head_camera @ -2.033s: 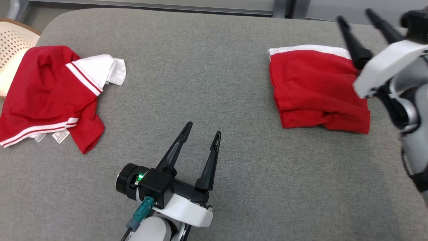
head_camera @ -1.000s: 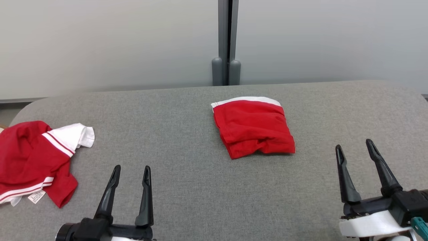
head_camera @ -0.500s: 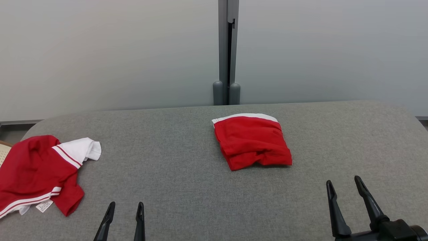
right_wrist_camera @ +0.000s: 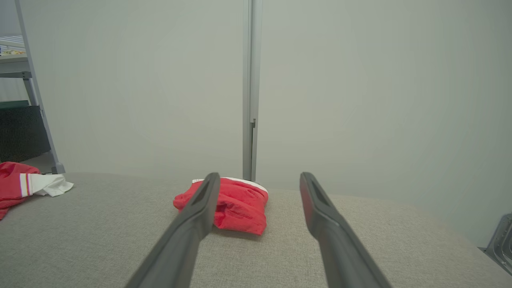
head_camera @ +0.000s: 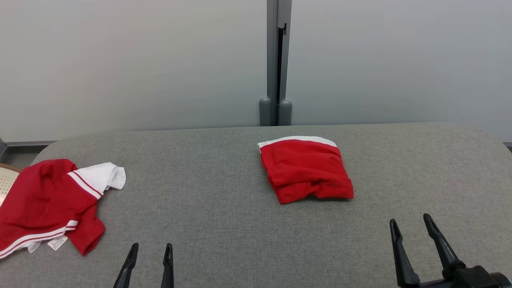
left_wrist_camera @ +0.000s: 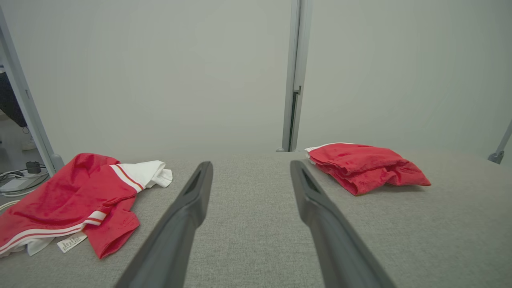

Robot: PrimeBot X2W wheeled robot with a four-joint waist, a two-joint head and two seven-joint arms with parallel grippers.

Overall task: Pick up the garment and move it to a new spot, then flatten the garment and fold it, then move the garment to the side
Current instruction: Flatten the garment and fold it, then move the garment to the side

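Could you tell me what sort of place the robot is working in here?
Probably a lab or test room: a grey fabric-covered table before plain pale partition panels joined by a metal post, with a folded red garment and a crumpled red-and-white garment on it.

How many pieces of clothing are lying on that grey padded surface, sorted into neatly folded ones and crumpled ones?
Folded red garment: 1
Crumpled red-and-white garment: 1
Total: 2
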